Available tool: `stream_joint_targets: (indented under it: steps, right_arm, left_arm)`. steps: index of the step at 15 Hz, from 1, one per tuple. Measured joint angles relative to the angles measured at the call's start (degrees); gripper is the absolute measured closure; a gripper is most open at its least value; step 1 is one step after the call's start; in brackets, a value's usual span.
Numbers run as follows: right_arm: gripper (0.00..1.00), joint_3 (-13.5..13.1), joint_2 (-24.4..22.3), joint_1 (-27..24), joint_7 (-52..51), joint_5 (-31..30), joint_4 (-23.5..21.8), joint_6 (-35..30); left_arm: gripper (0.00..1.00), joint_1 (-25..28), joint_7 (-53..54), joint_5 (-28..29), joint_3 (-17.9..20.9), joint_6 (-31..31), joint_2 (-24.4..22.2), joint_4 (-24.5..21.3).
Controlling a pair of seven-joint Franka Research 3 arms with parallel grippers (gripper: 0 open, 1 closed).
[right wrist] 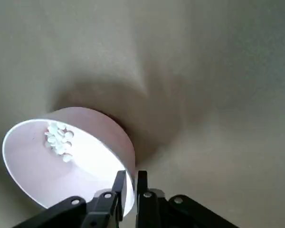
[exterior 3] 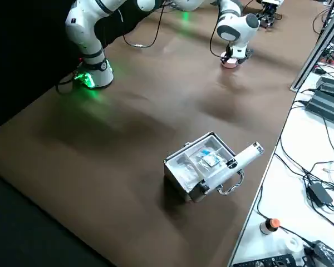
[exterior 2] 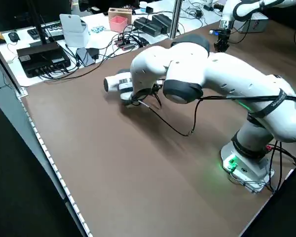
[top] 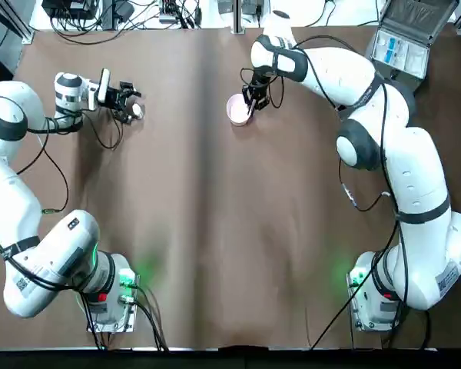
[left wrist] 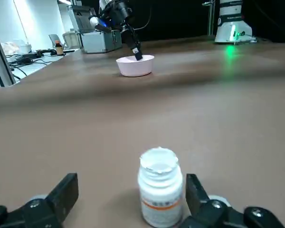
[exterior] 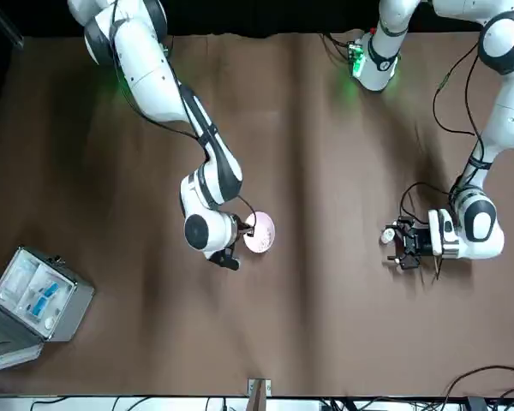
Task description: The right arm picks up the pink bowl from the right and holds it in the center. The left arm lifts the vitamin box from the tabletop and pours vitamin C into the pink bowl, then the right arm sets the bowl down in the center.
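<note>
While our right gripper (right wrist: 130,194) pinches the rim of the pink bowl (right wrist: 69,161) between its fingers, near the middle of the tabletop (top: 207,231), we see white tablets (right wrist: 59,141) gathered inside it. Our left gripper (left wrist: 133,202) has its fingers spread, with the vitamin box (left wrist: 160,190), an upright white bottle, standing on the tabletop between them, nearer the right-hand finger in the left wrist view.
</note>
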Motion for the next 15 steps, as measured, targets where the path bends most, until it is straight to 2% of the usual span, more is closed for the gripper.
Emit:
stream_joint_targets:
  steps: [1,2,5,6,9,12,15]
  right_arm:
    - [0.83,0.0,0.0,0.0,0.0,0.0,0.0,0.0]
    - [0.76,0.0,0.1,0.0,-0.1,0.0,0.0,0.0]
    - [0.48,0.0,-0.2,0.0,-0.3,0.0,0.4,-0.2]
    - [0.35,0.0,-0.7,0.0,-0.3,-0.1,0.9,-1.5]
    - [0.10,-1.1,-3.9,-0.2,-0.3,-0.2,2.2,-9.6]
    - [0.09,-5.4,-8.4,-1.2,-0.3,-0.4,3.1,-17.3]
    - [0.09,-10.4,-13.9,-2.2,-0.7,-1.5,3.5,-21.0]
  left_arm:
    - [0.00,0.0,0.0,0.0,-0.2,0.0,-0.9,0.1]
    - [0.00,0.0,0.0,-0.1,-0.6,0.0,-2.1,0.2]
    - [0.00,-0.2,-2.6,-0.2,-3.2,0.0,-7.2,0.4]
    - [0.00,-0.5,-3.9,-0.2,-3.8,-0.1,-9.3,0.4]
    - [0.00,-3.7,-8.2,-0.2,-4.1,-0.3,-16.7,0.5]
    - [0.00,-8.0,-11.6,2.7,-3.6,-0.1,-22.7,0.5]
    - [0.00,-13.2,-12.2,6.2,-2.1,0.2,-26.7,0.6]
